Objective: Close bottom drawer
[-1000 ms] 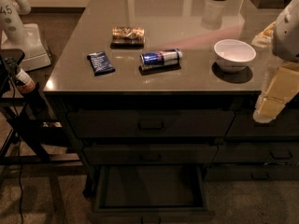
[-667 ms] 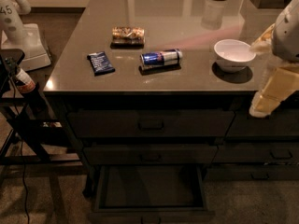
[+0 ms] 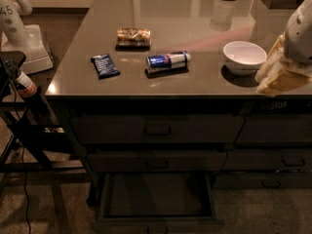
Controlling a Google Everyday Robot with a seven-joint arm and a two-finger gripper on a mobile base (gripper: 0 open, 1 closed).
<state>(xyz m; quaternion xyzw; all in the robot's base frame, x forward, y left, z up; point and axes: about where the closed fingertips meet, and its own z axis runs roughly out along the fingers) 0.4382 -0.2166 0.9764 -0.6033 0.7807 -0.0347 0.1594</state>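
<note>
Bottom drawer [image 3: 156, 201] is the thing you have to shut. It stands pulled well out at the foot of its stack, low in the view, with its dark inside showing and its low front panel at the very bottom edge.

Your tool [image 3: 282, 74] is well apart from it. It hangs at the right edge, over the front right part of the bench [image 3: 195, 13], just beside the white bowl [image 3: 244, 56]. You cannot tell whether the tool is released or clenched.

Further left on the bench lie a can [image 3: 168, 61] on its side, a blue packet [image 3: 105, 65] and a brown snack bag [image 3: 133, 36]. None of them is in your way. Under the bench edge, the top drawer [image 3: 156, 129] and the middle drawer [image 3: 156, 161] sit flush.

By my reading you are in the approach, and no contact has been made yet. Next, you need to take the tool off the bench without clipping the bowl and drop it past the bench edge. Set it against the outer face of the front panel, near the middle, so the drawer runs in straight when you push.
</note>
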